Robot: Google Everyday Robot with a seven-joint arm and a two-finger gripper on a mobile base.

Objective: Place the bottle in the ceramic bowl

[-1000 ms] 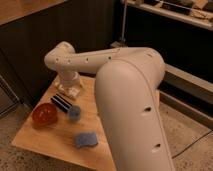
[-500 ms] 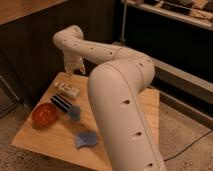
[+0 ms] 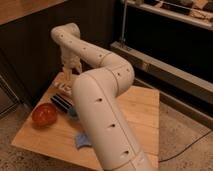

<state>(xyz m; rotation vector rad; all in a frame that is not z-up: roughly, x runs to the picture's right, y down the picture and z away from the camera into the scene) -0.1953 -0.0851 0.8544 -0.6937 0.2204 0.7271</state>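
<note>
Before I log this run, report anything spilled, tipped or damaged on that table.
The bottle lies on its side; the ceramic bowl sits upright at the left of the wooden table; the gripper hangs over its far-left corner. The arm hides much of the tabletop.

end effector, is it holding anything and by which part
Nothing appears held. The end effector hangs open over the far left of the table, with the bottle lying just beneath it.
</note>
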